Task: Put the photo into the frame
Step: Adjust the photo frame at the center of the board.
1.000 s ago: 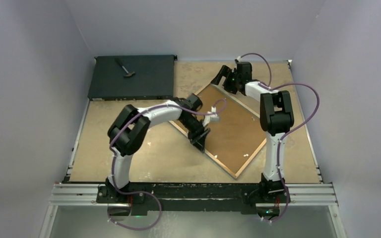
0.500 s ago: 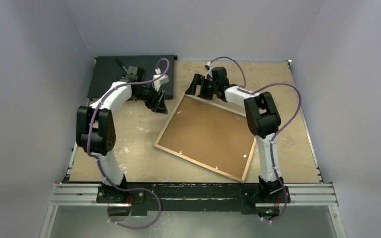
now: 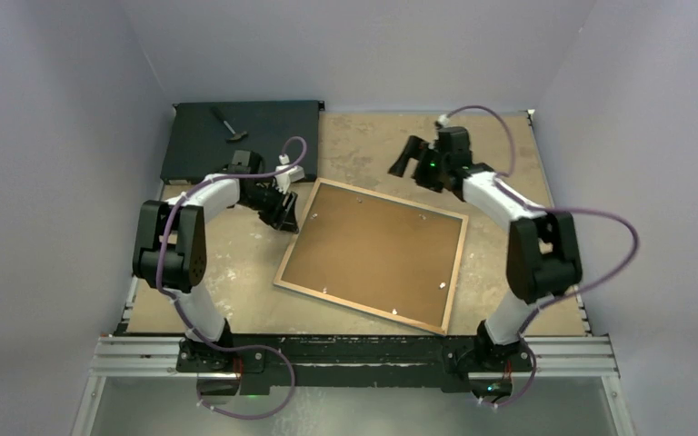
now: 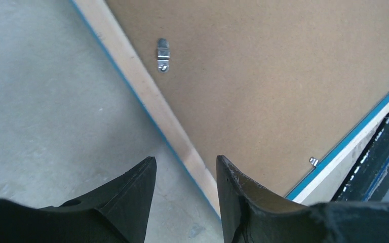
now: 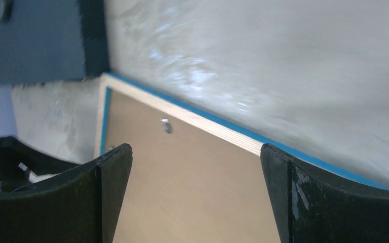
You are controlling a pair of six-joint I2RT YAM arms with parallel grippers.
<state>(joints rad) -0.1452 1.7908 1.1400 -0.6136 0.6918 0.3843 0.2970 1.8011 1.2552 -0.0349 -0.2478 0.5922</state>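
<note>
From above, the frame [image 3: 456,272] lay face down in the middle of the surface [image 3: 527,236], turned a little askew, its bare wood back up and a brown backing panel [image 3: 373,250] filling it. The left claw [image 3: 284,211] hung just beside the frame's far left corner. The right claw [image 3: 409,156] stood beyond the frame's far edge, apart from it. A flat black box [image 3: 264,145] sat in the far left corner of the surface with a small tool [image 3: 229,124] on top.

In the left wrist view, the left claw [image 4: 185,197] was about half open with nothing between its fingers. The frame's pale wood rail [image 4: 154,101], edged in blue, ran on a slant under the gap. Whether the tips touched it could not be told. A small metal clip [image 4: 162,55] sat on the backing panel [image 4: 273,76] close to that rail.

In the right wrist view, the right claw [image 5: 197,192] was spread wide and held nothing. Below it lay a corner of the frame [image 5: 192,117] and its backing panel [image 5: 197,172], with another clip [image 5: 166,125] near the rail. The black box [image 5: 35,40] showed at upper left, near that corner.
</note>
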